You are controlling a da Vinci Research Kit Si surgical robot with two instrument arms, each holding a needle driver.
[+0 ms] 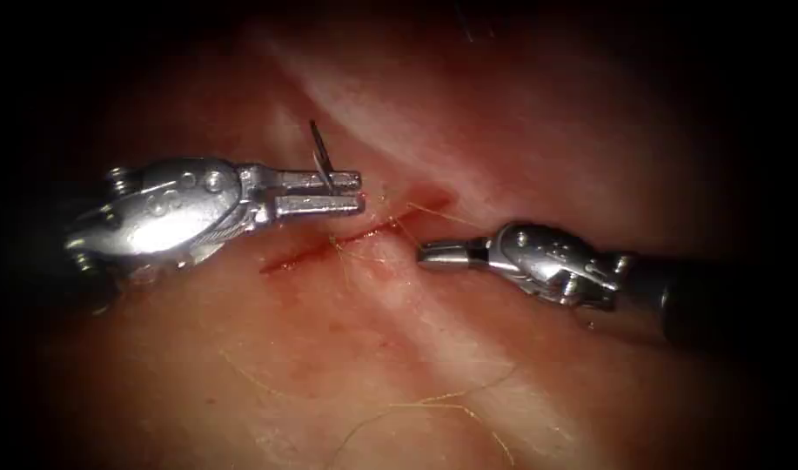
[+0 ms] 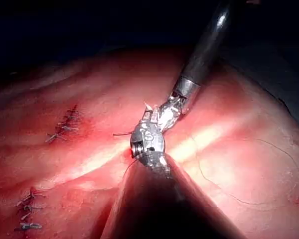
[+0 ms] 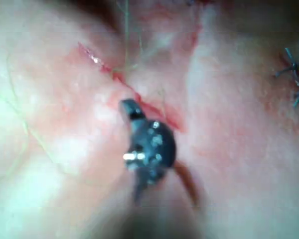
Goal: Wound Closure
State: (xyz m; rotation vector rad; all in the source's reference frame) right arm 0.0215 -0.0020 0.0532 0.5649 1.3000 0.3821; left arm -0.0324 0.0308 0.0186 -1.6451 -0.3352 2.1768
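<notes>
We are pinching the curved steel needle [image 1: 321,157], clear of the tissue, in the left end effector [image 1: 353,193]; the right end effector [image 1: 426,253], pressed together on the thread, is sitting at its 4 o'clock across the red cut [image 1: 346,237].

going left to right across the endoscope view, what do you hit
left end effector holding the needle in its jaws, needle clear of the tissue → cut with thread across it → right end effector, jaws shut on the thread
</notes>
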